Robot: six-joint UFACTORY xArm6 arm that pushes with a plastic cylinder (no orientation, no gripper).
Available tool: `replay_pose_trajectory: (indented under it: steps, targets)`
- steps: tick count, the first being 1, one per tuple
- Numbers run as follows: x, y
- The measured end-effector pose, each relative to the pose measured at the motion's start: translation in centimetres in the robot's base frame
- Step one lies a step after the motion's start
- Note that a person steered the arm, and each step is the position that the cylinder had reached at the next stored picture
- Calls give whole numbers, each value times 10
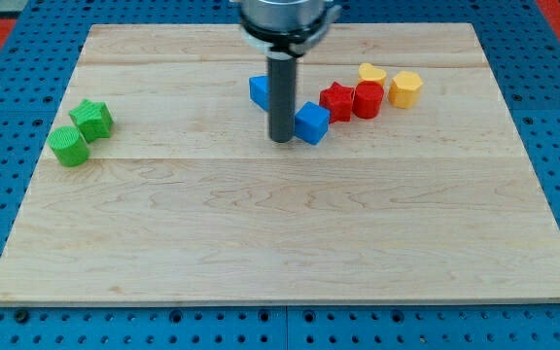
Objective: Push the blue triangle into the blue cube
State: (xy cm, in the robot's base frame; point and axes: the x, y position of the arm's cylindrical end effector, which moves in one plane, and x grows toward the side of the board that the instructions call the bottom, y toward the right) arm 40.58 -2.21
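Note:
The blue cube lies just above the board's middle, right of the rod. The blue triangle lies up and to the left of it, partly hidden behind the rod. My tip rests on the board between them, touching or nearly touching the cube's left side and just below the triangle. The rod stands upright and covers the triangle's right part.
A red star and a red cylinder sit right of the blue cube. Two yellow blocks lie beyond them. A green star and a green cylinder lie at the left. The wooden board rests on a blue pegboard.

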Motion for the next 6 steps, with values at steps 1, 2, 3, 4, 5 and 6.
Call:
replay_pose_trajectory:
  steps: [1, 2, 3, 4, 5, 6]
  targets:
    - [-3, -64]
    - [-74, -67]
    - [-100, 0]
    - [-68, 46]
    - [-38, 67]
    - [-12, 80]
